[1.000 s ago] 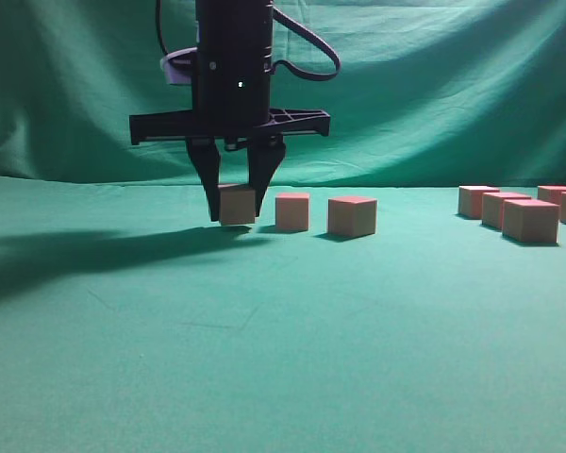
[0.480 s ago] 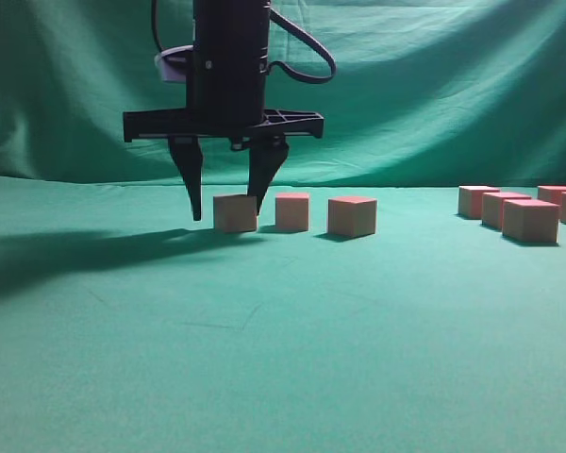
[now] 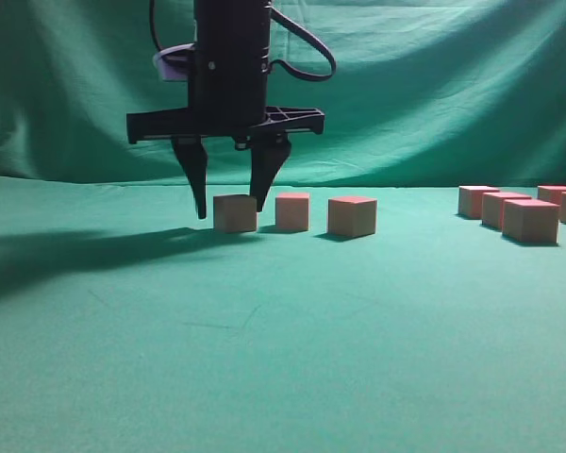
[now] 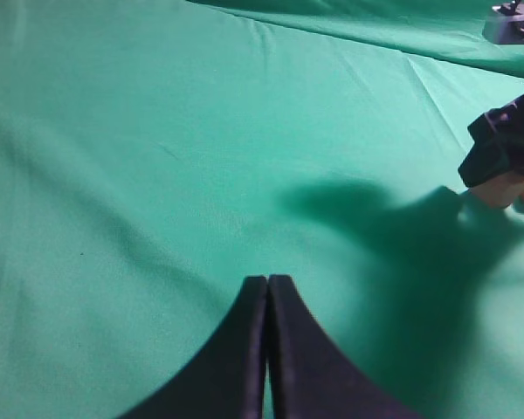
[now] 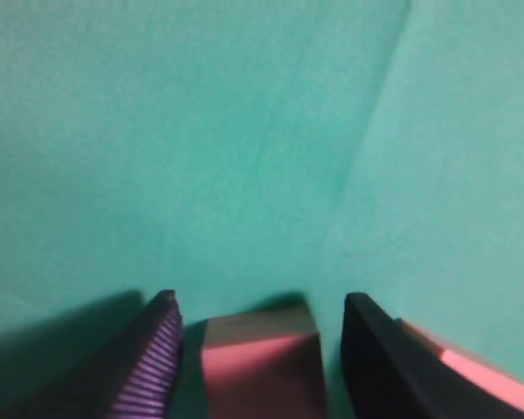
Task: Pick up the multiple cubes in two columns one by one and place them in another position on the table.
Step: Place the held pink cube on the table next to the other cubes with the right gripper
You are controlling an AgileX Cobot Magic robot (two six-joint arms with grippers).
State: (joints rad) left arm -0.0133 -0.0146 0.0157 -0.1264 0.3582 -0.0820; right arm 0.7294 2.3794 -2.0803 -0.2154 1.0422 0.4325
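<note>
right gripper open over a placed cube; clean retreat required

the right gripper point(image 3: 229, 206) hangs over the leftmost cube point(image 3: 235, 212) of a row of three, toward the far edge of the table point(image 3: 283, 359), left of centre. its jaws stand wide, one finger on each side of the block with a visible gap to both faces; nothing is held. the right wrist view confirms this: the cube point(image 5: 262, 367) sits between the fingertips point(image 5: 153, 349), resting on the cloth. the second cube point(image 3: 292, 210) and third cube point(image 3: 352, 215) stand just beside it to the right. a separate group of cubes point(image 3: 530, 220) sits near the far right corner.

the left gripper point(image 4: 268, 349) has its fingers pressed together, empty, above bare cloth.

judgement: the step in hand appears to be release. to do it well, lift straight up with the jaws kept wide, since the right finger stands close to the second cube and any sideways drift could knock it. move toward the right-hand group only once clear of the block tops.
</note>
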